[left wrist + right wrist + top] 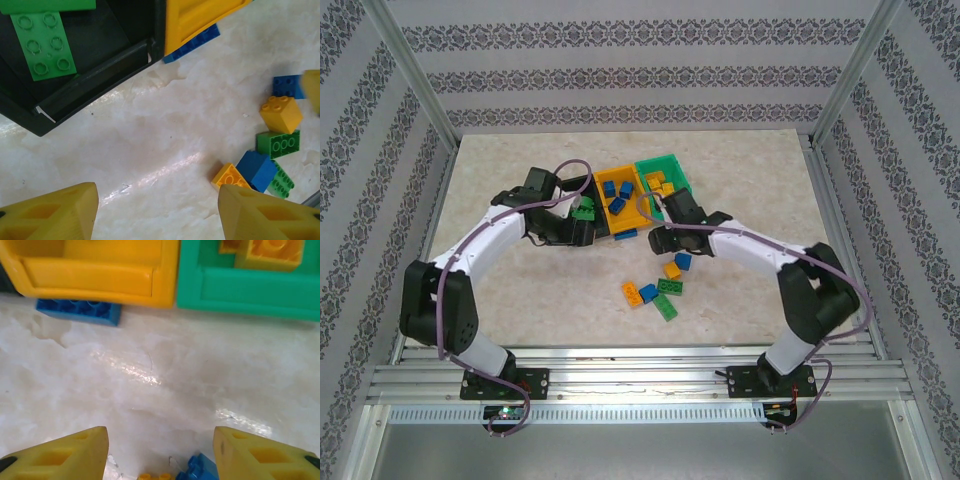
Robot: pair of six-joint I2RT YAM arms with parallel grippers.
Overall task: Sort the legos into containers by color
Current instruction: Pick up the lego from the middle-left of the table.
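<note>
The left gripper point(157, 192) hovers over the bare table point(165, 130) just in front of the black bin point(95, 70). Its two yellow fingers point(55, 212) are spread wide with nothing between them. The black bin is the leftmost of three joined containers and holds two green bricks: a flat eight-stud piece point(42, 45) and a second green piece point(47, 4) at the far side.

Next in the row is the orange-yellow bin point(100, 280), with three blue bricks point(617, 204) inside. One flat blue brick point(80, 311) lies on the table against that bin's near wall.

Third is the green bin point(250, 287), holding yellow bricks point(660, 184). At least two are there, but I cannot tell the exact count.

The right gripper point(160, 432) hangs over the table in front of the orange-yellow and green bins, its fingers also wide apart and empty.

Nearer the arm bases, six loose bricks sit in a cluster: two loose blue point(683, 261), two loose yellow point(672, 270) and two loose green point(670, 287). With the flat blue brick, that makes seven bricks outside the containers
</note>
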